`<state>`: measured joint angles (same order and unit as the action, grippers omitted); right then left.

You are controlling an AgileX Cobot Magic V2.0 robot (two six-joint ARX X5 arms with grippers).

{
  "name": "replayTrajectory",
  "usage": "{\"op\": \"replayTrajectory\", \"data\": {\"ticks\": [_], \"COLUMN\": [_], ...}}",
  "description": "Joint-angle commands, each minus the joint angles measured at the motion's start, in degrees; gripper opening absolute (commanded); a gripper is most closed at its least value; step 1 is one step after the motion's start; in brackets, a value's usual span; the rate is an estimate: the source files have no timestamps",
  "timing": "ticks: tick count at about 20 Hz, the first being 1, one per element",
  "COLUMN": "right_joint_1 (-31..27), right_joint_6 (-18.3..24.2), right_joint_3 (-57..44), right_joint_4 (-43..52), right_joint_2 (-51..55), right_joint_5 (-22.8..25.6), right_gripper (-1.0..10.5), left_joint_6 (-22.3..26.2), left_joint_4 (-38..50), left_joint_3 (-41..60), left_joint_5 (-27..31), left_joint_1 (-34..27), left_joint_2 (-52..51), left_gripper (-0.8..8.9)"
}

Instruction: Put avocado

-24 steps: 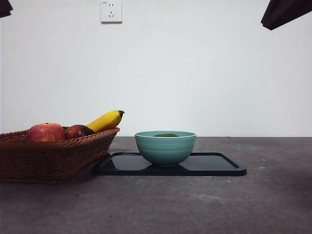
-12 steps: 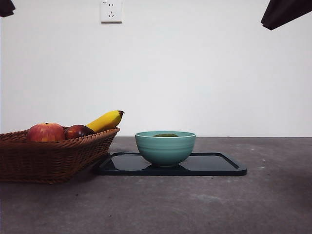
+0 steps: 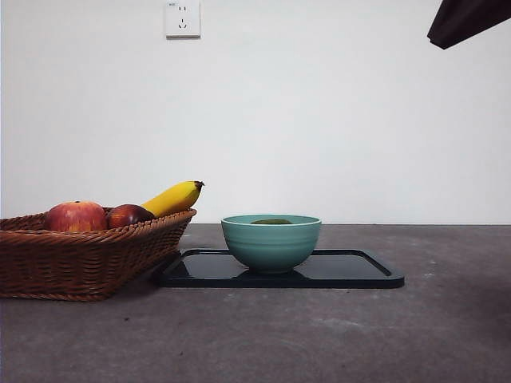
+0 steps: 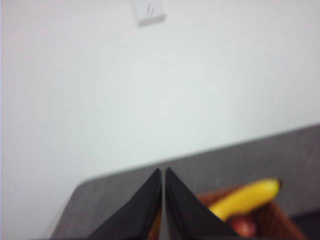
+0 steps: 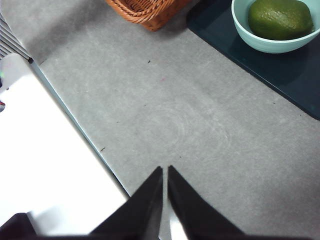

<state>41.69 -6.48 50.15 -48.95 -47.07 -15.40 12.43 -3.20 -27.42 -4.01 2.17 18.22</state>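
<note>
Avocado (image 5: 280, 18) is lying inside the teal bowl (image 3: 271, 242), and from the front view only a thin dark green sliver of it (image 3: 271, 221) is peeking over the rim, the rest being hidden by the bowl's wall. The right wrist view is showing it far better: a dark green oval with dull, slightly bumpy skin, filling much of the bowl, though the bowl's far edge is being cut off by the picture's border. The bowl is sitting on a black tray (image 3: 351, 271), which is resting on the grey table (image 3: 335, 335) just beside a wicker basket (image 3: 80, 255). The basket is holding a red apple (image 3: 75, 216), a darker red fruit (image 3: 128, 215) that is partly sunk behind the weave, and a yellow banana (image 3: 173, 197) that is leaning over the rim. In the blurred left wrist view the basket is being cut off at the edge, with only the banana and a patch of red showing. The left gripper (image 4: 163, 172) is raised high, back from the basket and pointing level toward the wall, with its jaws pressed together, holding nothing. The right gripper (image 5: 164, 170) is hovering over bare table, well apart from the bowl, its jaws likewise together and empty. A white wall socket (image 3: 182, 17) is showing above.
</note>
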Motion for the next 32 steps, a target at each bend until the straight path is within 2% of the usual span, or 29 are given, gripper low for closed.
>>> {"op": "replayTrajectory", "data": {"ticks": [1,6,13,22,24,32], "right_joint_1": [0.6,0.6,0.6,0.6,0.6,0.6], "right_joint_6": [-0.6,-0.6,-0.6,-0.6,-0.6,-0.6], "right_joint_3": [0.5,0.5,0.5,0.5,0.5,0.5], "right_joint_4": [0.6,0.6,0.6,0.6,0.8,0.9], "right_joint_2": [-0.3,-0.3,-0.3,-0.3,-0.3,-0.3], "right_joint_5": [-0.2,-0.2,-0.2,-0.2,-0.2,-0.2], "right_gripper": [0.1,0.1,0.1,0.1,0.1,0.1], "left_joint_6": [0.0,-4.2,-4.4,-6.1,-8.6,-8.8], "left_joint_4": [0.8,1.4,-0.5,-7.6,-7.5,-7.5], "left_joint_3": [6.5,17.7,24.9,26.8,26.8,26.8], "left_joint_5": [0.2,0.7,1.3,1.3,1.3,1.3], "left_joint_1": [-1.7,-3.9,-4.0,-4.0,-4.0,-4.0], "left_joint_2": [-4.4,-12.6,-17.9,-18.1,-18.1,-18.1], "left_gripper": [0.09,0.09,0.09,0.09,0.09,0.09]}}
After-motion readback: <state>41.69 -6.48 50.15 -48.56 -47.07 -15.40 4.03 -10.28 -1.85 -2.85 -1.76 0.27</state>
